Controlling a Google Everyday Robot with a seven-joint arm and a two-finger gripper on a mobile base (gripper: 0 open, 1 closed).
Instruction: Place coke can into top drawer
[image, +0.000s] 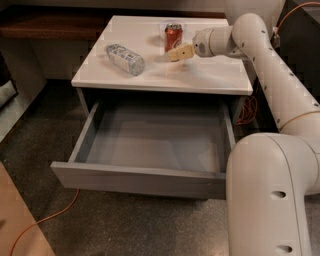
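One wide, grey, handleless top drawer (155, 147) stands pulled out nearest the camera, below the jaws and well to their near side; its grey inside shows nothing in it. A thin orange cable (47, 217) trails over the speckled floor, far off to the near left of the jaws.

Above the drawer lies the white top of the table (200, 77). The jaws hover low over its near half, at the end of the white jointed arm (280, 75) that reaches in from the right. Well to the left of the jaws, a clear, crinkled plastic bottle (125, 59) lies on its side.

Just beyond the jaws, on their far left, the small red cylindrical coke can (173, 36) with its silver top stands upright on the table. It is very near them or touching; I cannot tell which. The jaws are set wide, though they do not hold the can.

The can is probably light and thin-walled, with a smooth, rather slippery round side that would dent under a hard squeeze. Standing tall on a small base, it would likely tip if nudged near the top. The best hold looks to be across the middle of its body, one jaw on each side, below the rim, so it stays upright on the way to the drawer.
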